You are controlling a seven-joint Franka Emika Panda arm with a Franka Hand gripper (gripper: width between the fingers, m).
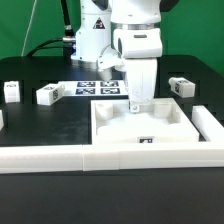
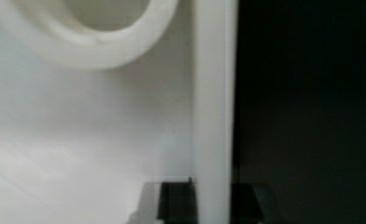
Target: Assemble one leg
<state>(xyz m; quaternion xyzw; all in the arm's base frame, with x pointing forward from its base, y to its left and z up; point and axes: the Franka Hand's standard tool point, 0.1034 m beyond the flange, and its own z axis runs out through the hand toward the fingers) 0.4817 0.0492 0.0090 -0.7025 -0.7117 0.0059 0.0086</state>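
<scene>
Tool (image 1: 136, 103) down on white panel (image 1: 112, 127), fingers (image 2: 175, 204) clamped on either side of its raised rim, near a round socket (image 2: 109, 30). Leg (image 1: 182, 85) lies on tabletop (image 1: 40, 125), well apart from tool, untouched. Two other legs (image 1: 48, 94) sit well off on tool's opposite side.

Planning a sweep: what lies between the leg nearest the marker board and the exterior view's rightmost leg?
Exterior view: the marker board and the gripper lie between the nearest leg and the rightmost leg.

White arm (image 1: 135, 18), boxy white tool (image 1: 137, 103)
</scene>
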